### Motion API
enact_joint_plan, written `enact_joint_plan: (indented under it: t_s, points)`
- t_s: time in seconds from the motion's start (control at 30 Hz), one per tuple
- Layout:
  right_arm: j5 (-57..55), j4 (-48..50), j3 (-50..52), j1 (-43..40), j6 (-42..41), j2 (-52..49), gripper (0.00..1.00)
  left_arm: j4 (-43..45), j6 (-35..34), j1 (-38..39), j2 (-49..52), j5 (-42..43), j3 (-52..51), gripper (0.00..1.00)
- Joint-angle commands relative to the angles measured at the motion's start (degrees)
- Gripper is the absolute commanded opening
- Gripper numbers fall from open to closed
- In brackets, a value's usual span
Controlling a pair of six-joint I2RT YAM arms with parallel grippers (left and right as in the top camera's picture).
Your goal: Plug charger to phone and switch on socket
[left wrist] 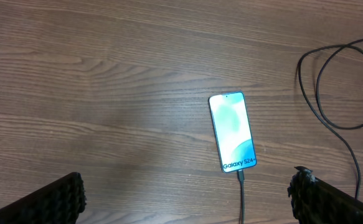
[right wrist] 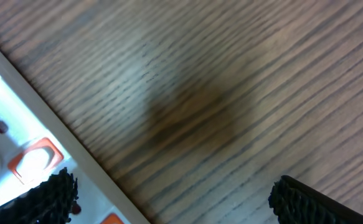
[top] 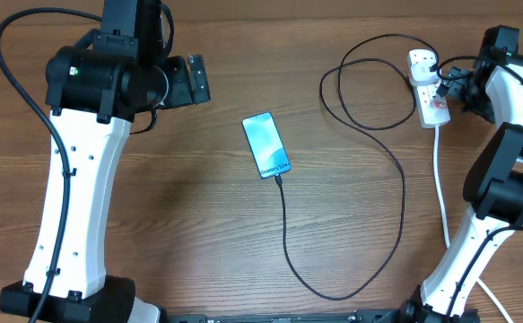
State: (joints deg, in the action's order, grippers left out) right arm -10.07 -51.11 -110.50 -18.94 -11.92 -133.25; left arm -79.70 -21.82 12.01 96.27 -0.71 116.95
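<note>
The wood-grain table [top: 198, 233] has a wide stretch of open board left of the phone [top: 266, 145], which lies flat mid-table with its screen lit. The charger [top: 400, 193] meets its near short edge and loops round to the socket [top: 429, 90] near the far right edge. The left gripper [left wrist: 190, 202] hangs well apart from the phone, its jaws spread and holding nothing. The right gripper [right wrist: 181, 202] gapes empty at the socket's edge.

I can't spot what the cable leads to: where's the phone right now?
In the overhead view the phone lies screen-up near the middle of the table, well left of the white socket, with the black charger cable meeting its near short edge.
</note>
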Motion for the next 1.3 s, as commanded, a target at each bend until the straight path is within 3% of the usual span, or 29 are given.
enact_joint_plan:
  t_s: [0.0, 1.27]
  points:
    - [-1.05, 1.03, -1.05, 0.13, 0.00, 0.24, 1.00, 0.22, 1.25, 0.44, 0.09, -0.79, 0.15, 1.00]
    - [3.63, 3.74, -0.98, 0.33, -0.44, -3.37, 1.00, 0.22, 1.25, 0.44, 0.09, -0.79, 0.15, 0.99]
